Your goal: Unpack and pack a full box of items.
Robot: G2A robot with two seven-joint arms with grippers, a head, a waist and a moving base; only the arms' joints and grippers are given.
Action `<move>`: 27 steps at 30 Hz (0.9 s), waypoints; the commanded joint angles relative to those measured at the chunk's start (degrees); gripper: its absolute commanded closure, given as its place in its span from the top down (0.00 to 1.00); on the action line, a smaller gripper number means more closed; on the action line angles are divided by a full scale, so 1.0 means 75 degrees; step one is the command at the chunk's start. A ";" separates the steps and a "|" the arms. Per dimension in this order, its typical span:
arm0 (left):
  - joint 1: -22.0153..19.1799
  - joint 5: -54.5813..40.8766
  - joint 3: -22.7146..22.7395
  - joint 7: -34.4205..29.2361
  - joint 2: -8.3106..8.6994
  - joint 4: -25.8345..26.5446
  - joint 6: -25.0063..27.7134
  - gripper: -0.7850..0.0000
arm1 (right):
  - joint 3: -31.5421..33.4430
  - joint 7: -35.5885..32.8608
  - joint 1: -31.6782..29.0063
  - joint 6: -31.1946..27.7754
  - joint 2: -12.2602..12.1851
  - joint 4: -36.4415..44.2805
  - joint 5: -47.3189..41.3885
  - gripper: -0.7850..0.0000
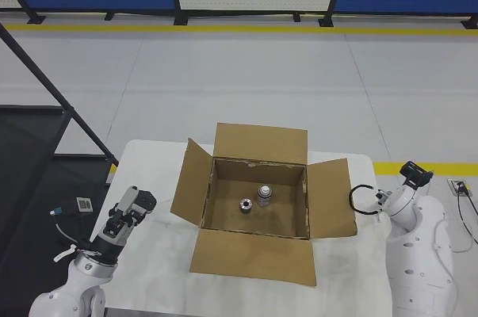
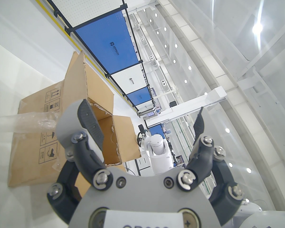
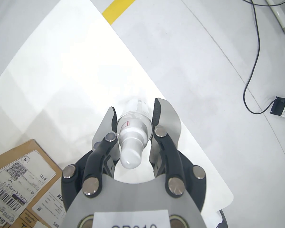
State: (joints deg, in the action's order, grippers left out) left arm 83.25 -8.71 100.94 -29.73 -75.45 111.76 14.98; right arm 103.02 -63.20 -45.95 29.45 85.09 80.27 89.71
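An open cardboard box (image 1: 261, 202) stands mid-table with all its flaps folded out. Inside it are a small metal part (image 1: 244, 206) and a capped jar (image 1: 264, 195). My right gripper (image 3: 135, 112) is shut on a clear bottle (image 3: 133, 128) with a white cap, held over the table's right corner beside a labelled box flap (image 3: 21, 181). The right arm (image 1: 397, 200) sits at the table's right edge. My left gripper (image 2: 142, 110) is open and holds nothing, tilted upward left of the box (image 2: 38, 129). From above, the left gripper (image 1: 137, 198) is over the table's left end.
The white table (image 1: 155, 238) has bare room left of and in front of the box. A black frame (image 1: 32, 158) stands off its left side. A cable and an adapter (image 3: 283, 109) lie on the floor to the right. Loose clear tape (image 2: 33, 121) hangs on the box wall.
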 commanded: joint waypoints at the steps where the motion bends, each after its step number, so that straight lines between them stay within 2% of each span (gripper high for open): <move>1: 0.0000 0.0000 0.0000 0.0000 0.0000 0.0000 0.0000 1.00 | -0.0124 -0.0087 -0.0224 0.0194 0.0023 0.0797 0.0082 0.00; 4: 0.0000 0.0000 0.0000 0.0000 0.0000 0.0000 0.0000 1.00 | -0.0477 -0.0191 -0.0691 0.0631 0.0090 0.2255 0.0225 0.00; 8: 0.0000 0.0000 0.0000 0.0000 0.0000 0.0000 0.0000 1.00 | -0.1166 -0.0183 -0.1245 0.0748 0.0163 0.3995 0.0524 0.00; 12: 0.0000 0.0000 0.0000 0.0000 0.0000 0.0000 0.0000 1.00 | -0.1884 -0.0080 -0.1503 0.0531 0.0217 0.5108 0.0682 0.00; 15: 0.0000 0.0000 0.0000 0.0000 0.0000 0.0000 0.0000 1.00 | -0.2400 0.0195 -0.1604 0.0010 0.0252 0.5738 0.0136 0.00; 18: 0.0000 0.0000 0.0000 0.0000 0.0000 0.0000 0.0000 1.00 | -0.2782 0.0029 -0.1487 -0.1163 0.0245 0.5800 -0.0644 0.00; 21: 0.0000 0.0000 0.0000 0.0000 0.0000 0.0000 0.0000 1.00 | -0.3193 -0.0520 -0.0963 -0.2216 0.0234 0.5284 -0.1063 0.00; 27: 0.0000 0.0000 0.0000 0.0000 0.0000 0.0000 0.0000 1.00 | -0.4496 -0.1437 0.0247 -0.3315 0.0319 0.3523 -0.1183 0.00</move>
State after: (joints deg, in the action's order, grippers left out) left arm 83.25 -8.71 100.94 -29.73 -75.45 111.76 14.98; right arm 70.98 -73.03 -45.57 5.91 87.34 109.31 81.67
